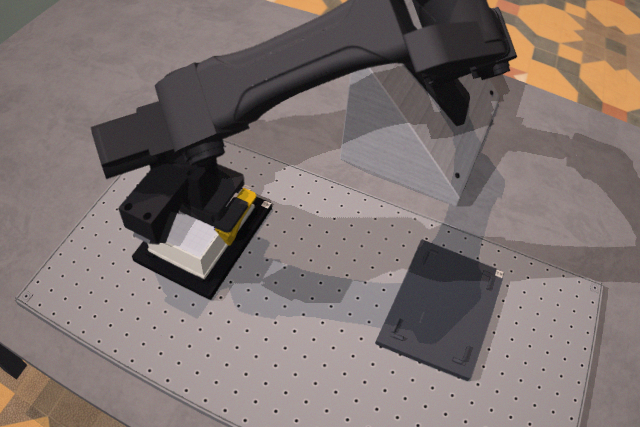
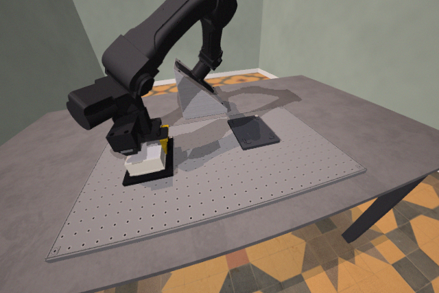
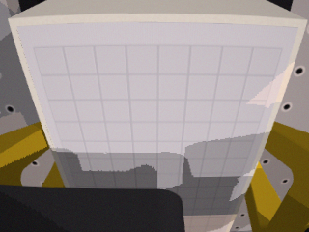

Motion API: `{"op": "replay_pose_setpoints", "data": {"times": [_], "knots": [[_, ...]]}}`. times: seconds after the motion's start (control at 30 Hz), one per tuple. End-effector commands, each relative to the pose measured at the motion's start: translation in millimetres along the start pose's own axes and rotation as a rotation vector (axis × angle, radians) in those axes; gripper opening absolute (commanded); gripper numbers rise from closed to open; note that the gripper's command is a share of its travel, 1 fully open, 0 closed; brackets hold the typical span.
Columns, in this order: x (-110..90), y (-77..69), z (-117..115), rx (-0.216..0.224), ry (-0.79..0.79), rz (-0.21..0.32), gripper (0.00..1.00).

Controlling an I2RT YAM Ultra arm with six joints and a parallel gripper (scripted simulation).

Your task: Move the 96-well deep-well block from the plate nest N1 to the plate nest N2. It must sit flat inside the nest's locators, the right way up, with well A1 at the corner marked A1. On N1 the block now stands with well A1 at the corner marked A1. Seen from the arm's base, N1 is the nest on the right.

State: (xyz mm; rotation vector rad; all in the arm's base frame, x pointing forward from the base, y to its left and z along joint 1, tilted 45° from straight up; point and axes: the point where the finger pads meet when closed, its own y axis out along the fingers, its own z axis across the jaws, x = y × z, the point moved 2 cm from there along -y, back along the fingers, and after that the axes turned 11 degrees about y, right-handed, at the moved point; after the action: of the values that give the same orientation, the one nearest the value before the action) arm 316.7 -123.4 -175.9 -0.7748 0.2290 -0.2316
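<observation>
The white deep-well block [image 1: 188, 241] stands upright on the black nest N1 [image 1: 204, 262] at the left of the perforated plate. It also shows in the exterior view [image 2: 147, 162] and fills the wrist view [image 3: 157, 103], its well grid facing up. My gripper [image 1: 199, 215] is down over the block's far half, its yellow fingers at the block's two long sides, shut on it. The block still rests on N1. Nest N2 [image 1: 442, 306] lies empty at the right, with a small white A1 mark [image 1: 499, 273] at its far right corner.
A grey metal wedge-shaped stand [image 1: 413, 138] holds the arm's base behind the perforated plate [image 1: 310, 298]. N1 has a white A1 mark [image 1: 266, 203] at its far corner. The table edge runs close to the plate's near side.
</observation>
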Motion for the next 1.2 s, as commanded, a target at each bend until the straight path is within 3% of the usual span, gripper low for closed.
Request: {"op": "replay_pose_setpoints", "data": {"times": [0.0,0.5,1.17], "knots": [[2.9,-5.0,-0.5,0.003,0.001,-0.017,0.0],[2.9,-5.0,-0.5,0.003,0.001,-0.017,0.0],[2.4,-35.1,-0.7,0.003,0.001,-0.017,0.0]]}}
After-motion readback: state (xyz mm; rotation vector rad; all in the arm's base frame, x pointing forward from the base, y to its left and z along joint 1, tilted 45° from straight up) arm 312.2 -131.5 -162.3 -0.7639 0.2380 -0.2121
